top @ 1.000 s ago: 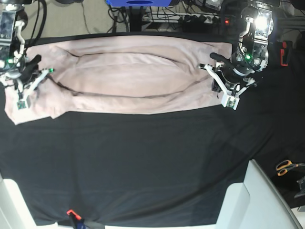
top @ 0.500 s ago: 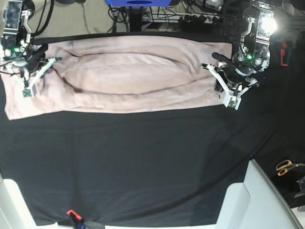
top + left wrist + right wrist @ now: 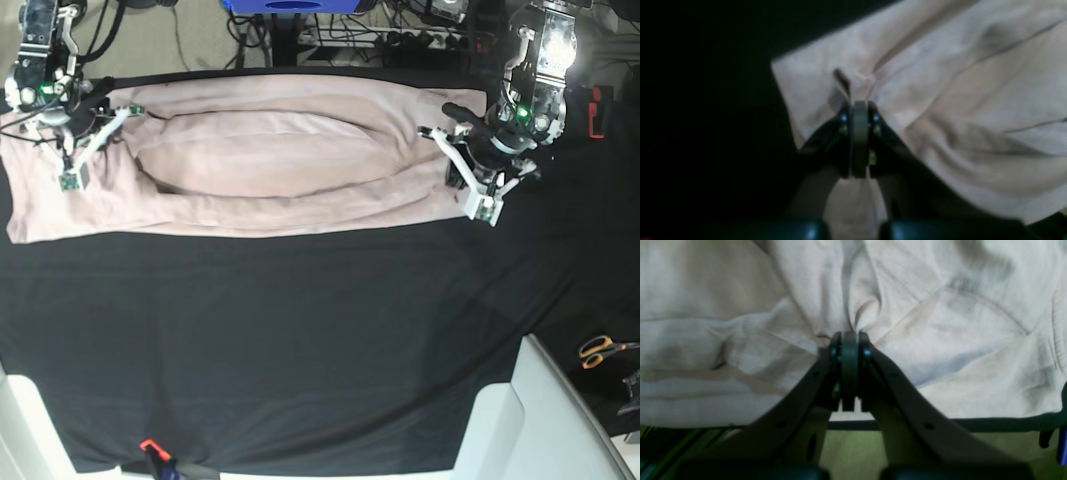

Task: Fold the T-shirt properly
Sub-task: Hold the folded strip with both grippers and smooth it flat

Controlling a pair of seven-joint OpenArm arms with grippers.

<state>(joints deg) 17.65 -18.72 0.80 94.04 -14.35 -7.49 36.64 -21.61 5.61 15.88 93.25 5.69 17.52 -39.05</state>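
Note:
The pale pink T-shirt (image 3: 280, 150) lies stretched in a long folded band across the far part of the table. My left gripper (image 3: 460, 170) is at the shirt's right end. In the left wrist view the left gripper (image 3: 858, 106) is shut on a small pinch of the T-shirt (image 3: 973, 83) near a corner. My right gripper (image 3: 95, 140) is at the shirt's left end. The right wrist view shows that gripper (image 3: 849, 336) shut on gathered folds of the T-shirt (image 3: 940, 323), close to the table's far edge.
A black cloth (image 3: 300, 340) covers the table in front of the shirt. Orange-handled scissors (image 3: 600, 348) lie off the table at the right. A white panel (image 3: 520, 420) stands at the near right corner, and an orange clip (image 3: 148, 445) at the near edge.
My right gripper has moved toward the far edge, pulling the shirt's left end back with it. The left gripper has shifted slightly the same way, still holding the right end.

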